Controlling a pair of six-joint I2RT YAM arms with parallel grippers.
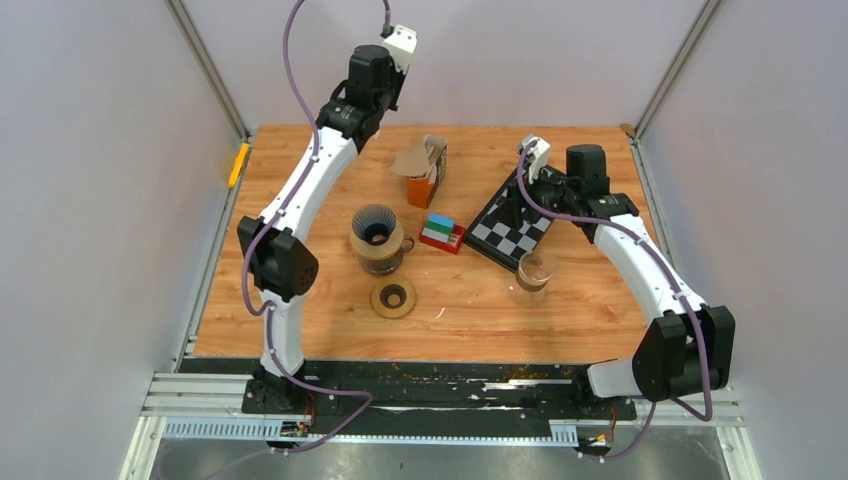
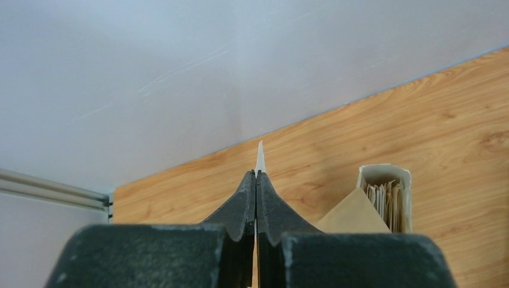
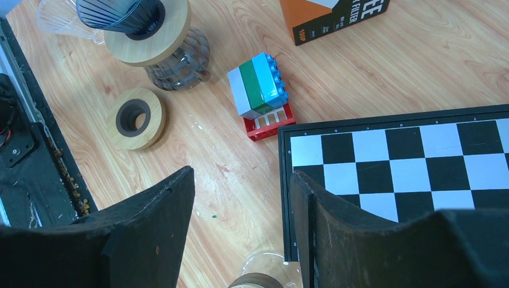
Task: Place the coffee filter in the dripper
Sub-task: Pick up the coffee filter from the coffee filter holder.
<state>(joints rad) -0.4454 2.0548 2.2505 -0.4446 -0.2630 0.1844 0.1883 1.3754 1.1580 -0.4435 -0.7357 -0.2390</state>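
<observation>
My left fingers (image 2: 257, 175), raised behind the dripper (image 1: 376, 228), pinch a thin paper sliver (image 2: 260, 157); my right fingers (image 3: 241, 175), right of the dripper, stand half-open, empty.

Filter box (image 1: 428, 175), bricks (image 1: 441, 232) beside dripper (image 1: 376, 228)

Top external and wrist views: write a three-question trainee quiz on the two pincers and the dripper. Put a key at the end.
1. True or false: the left pincer is shut on a thin pale paper sheet.
2. What sits on top of the clear ribbed glass carafe?
A) a clear glass cup
B) the blue ribbed cone dripper
C) an orange filter box
3. Fill in the missing word: the right pincer is ____, with nothing between its fingers.

Key: 1 true; 2 B; 3 open.
</observation>
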